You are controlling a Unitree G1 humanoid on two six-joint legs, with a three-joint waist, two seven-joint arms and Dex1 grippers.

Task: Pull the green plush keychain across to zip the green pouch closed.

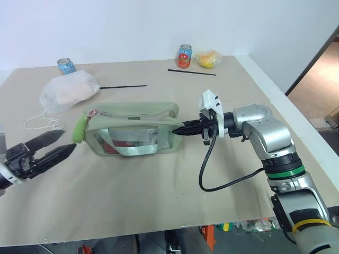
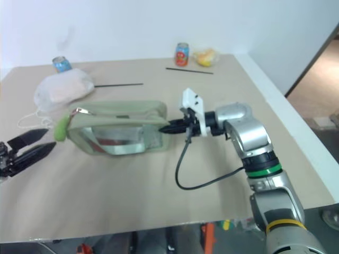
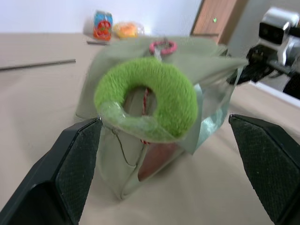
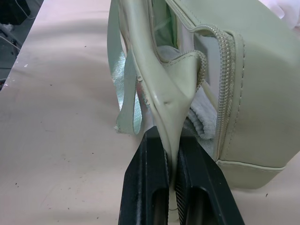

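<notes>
While the right gripper had its jaws pressed together on the fabric edge of the green pouch's opening, pinching it at the pouch's right end, the left gripper kept its jaws spread wide at the left edge of the frame. Its jaws were empty and sat just beside the green plush keychain, which hung at the pouch's left end. The pouch lay in the middle of the tan surface. A white bag lay at the upper left, and two cans stood far back.
</notes>
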